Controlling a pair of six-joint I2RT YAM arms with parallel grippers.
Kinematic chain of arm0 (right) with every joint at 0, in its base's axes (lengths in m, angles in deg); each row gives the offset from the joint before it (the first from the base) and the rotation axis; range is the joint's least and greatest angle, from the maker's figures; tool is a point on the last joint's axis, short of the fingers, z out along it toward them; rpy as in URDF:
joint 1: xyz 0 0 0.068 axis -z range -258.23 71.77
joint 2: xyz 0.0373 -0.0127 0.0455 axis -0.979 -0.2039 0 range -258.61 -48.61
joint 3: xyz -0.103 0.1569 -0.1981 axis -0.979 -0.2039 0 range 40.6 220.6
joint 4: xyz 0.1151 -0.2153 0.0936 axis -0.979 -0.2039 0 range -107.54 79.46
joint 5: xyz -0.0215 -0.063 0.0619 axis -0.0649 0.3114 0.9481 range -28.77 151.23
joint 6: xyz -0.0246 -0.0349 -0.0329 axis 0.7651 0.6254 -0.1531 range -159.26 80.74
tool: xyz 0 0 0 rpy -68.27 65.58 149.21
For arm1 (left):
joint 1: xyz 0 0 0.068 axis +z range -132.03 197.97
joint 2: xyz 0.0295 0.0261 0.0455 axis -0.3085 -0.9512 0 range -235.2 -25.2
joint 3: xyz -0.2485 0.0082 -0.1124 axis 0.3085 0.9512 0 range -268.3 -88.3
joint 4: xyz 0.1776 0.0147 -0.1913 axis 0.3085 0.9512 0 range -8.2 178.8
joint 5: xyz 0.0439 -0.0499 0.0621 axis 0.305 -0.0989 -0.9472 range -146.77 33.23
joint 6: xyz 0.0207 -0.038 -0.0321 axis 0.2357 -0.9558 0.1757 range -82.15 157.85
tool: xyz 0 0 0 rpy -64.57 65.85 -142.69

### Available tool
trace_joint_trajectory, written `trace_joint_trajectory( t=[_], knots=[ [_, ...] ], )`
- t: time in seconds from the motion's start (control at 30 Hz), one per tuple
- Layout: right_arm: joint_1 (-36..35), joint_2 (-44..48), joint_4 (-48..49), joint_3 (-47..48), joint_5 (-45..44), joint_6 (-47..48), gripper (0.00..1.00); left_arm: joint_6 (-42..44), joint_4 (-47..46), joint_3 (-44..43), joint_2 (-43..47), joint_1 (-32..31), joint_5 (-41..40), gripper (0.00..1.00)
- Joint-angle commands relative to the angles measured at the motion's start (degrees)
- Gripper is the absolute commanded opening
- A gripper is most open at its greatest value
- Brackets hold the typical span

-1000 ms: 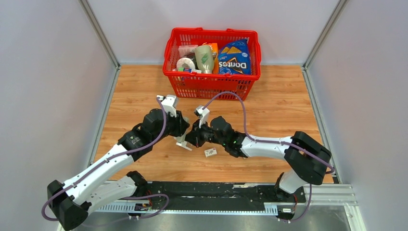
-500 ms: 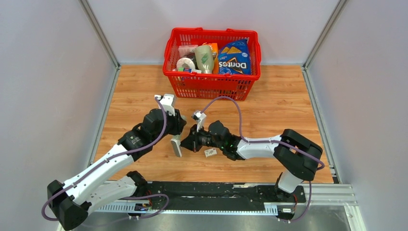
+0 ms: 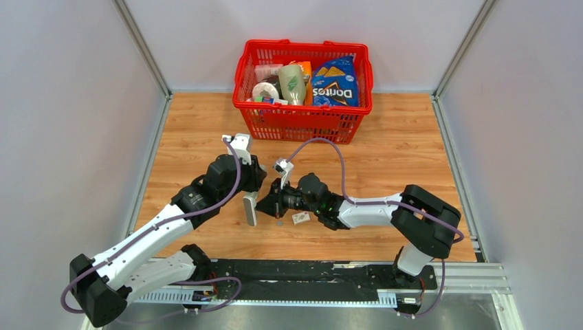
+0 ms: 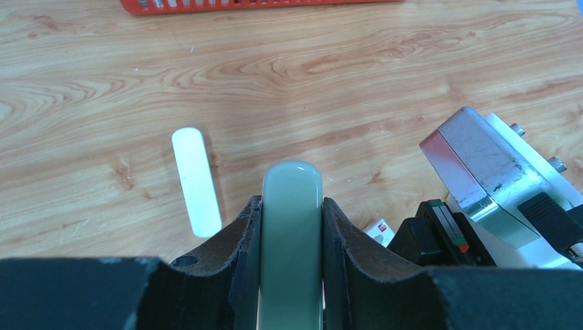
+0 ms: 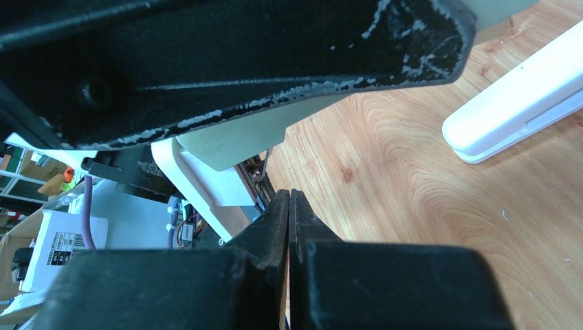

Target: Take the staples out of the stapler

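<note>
Left gripper (image 4: 291, 204) pinches grey-green stapler (image 4: 291, 177); right gripper (image 5: 289, 201) pressed together (empty). Mid-unload, we reckon right opens next for stapler (image 4: 196, 182).

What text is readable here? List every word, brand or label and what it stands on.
"Doritos": on the blue chip bag in the red basket.
Too small to read: the print on the small card on the table, and the logo on the cup in the basket.

My left fingers (image 4: 344, 237) were matte black, the stapler (image 4: 291, 227) pale grey-green, the table (image 4: 385, 62) honey-brown with swirling grain, the basket (image 3: 302, 125) bright red lattice, the chip bag (image 3: 335, 84) blue.
</note>
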Motion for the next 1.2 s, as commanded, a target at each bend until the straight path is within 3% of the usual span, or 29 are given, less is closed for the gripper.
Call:
trace_joint_trajectory(
  t=[0.0, 0.47, 0.8, 0.97, 1.17],
  knots=[
    [-2.7, 2.3, 1.2, 0.2, 5.2, -0.1, 0.0, 1.1, -8.2, -1.4, 0.4, 0.4, -3.2, 0.0],
    [-2.3, 12.5, -15.2, -0.1, -5.4, 8.0, 0.0, 1.5, -1.9, -6.3, 2.1, 0.4, 4.9, 0.0],
    [-2.2, 25.2, -36.7, 1.3, -22.5, 15.4, 0.0, 1.8, 0.9, -9.5, 4.9, 0.4, 6.9, 0.0],
    [-2.4, 28.4, -42.1, 2.5, -18.2, 14.3, 0.0, 2.4, 0.2, -10.7, 5.2, 0.4, 6.8, 0.0],
    [-5.7, 29.2, -37.0, 1.7, -7.5, 12.3, 0.0, 2.6, -1.0, -12.6, 3.6, 0.4, 8.3, 0.0]
  ],
)
